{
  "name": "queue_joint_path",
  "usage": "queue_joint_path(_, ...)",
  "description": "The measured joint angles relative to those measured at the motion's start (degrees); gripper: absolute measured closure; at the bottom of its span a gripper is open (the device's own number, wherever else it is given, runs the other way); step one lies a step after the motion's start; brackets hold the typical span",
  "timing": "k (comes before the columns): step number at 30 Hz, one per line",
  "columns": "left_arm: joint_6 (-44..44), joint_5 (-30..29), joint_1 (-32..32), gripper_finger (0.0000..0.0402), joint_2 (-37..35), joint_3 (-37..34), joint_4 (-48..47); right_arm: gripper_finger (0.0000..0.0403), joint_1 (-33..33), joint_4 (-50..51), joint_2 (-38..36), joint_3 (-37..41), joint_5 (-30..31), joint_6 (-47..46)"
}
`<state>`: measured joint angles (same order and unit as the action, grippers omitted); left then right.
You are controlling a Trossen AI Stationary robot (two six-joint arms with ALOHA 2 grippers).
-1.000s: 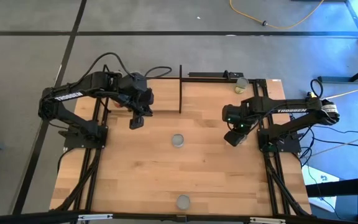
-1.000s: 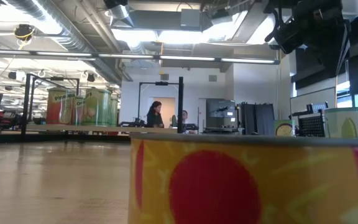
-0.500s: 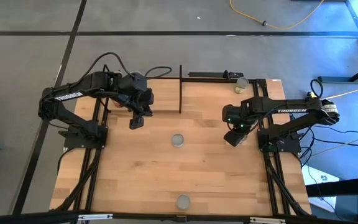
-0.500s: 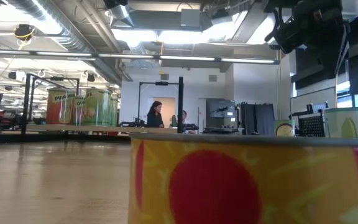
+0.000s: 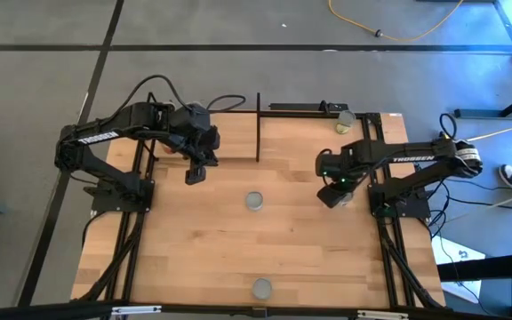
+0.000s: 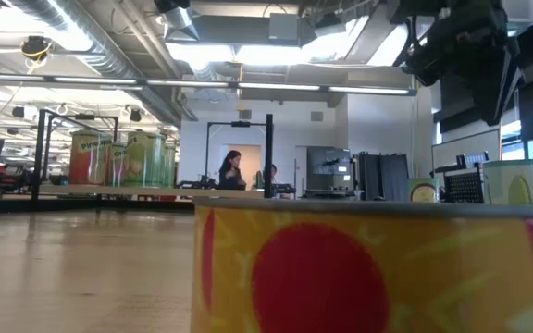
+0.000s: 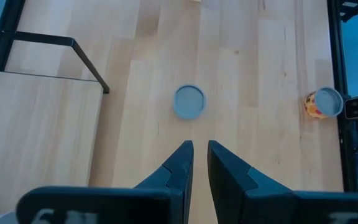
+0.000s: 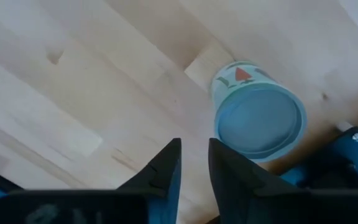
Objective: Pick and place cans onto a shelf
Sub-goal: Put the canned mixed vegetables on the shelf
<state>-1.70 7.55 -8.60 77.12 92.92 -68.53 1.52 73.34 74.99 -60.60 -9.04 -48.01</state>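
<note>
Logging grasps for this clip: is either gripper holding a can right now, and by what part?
Nothing is held. The right gripper hangs empty above the table beside a can; the left gripper is empty too, fingers nearly together.

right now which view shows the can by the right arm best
The right wrist view: the can is large in the frame, lid and label clear. In the high view the right end effector mostly hides it. The low view may show its top at the right edge.
</note>
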Motion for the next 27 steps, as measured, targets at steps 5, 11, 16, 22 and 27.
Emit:
queue_joint_path(5, -1.22, 0.00, 0.00, 0.0360, 0.00, 0.00, 0.00, 0.0320, 0.00, 1.34, 3.36, 0.00, 0.32, -0.08)
queue_joint_path(11, -1.22, 0.00, 0.00, 0.0360, 0.00, 0.00, 0.00, 0.0321, 0.00, 3.65, 6.60, 0.00, 1.51, -0.94)
queue_joint_path(16, -1.22, 0.00, 0.01, 0.0360, 0.00, 0.00, 0.00, 0.0321, 0.02, 2.73, 7.95, 0.00, 1.57, 1.22)
queue_joint_path(22, -1.22, 0.00, 0.01, 0.0360, 0.00, 0.00, 0.00, 0.0321, 0.07, 2.73, 9.55, 0.00, 1.72, 1.83)
queue_joint_path(27, -1.21, 0.00, 0.00, 0.0360, 0.00, 0.00, 0.00, 0.0321, 0.11, 2.66, 10.53, 0.10, 1.98, 2.00)
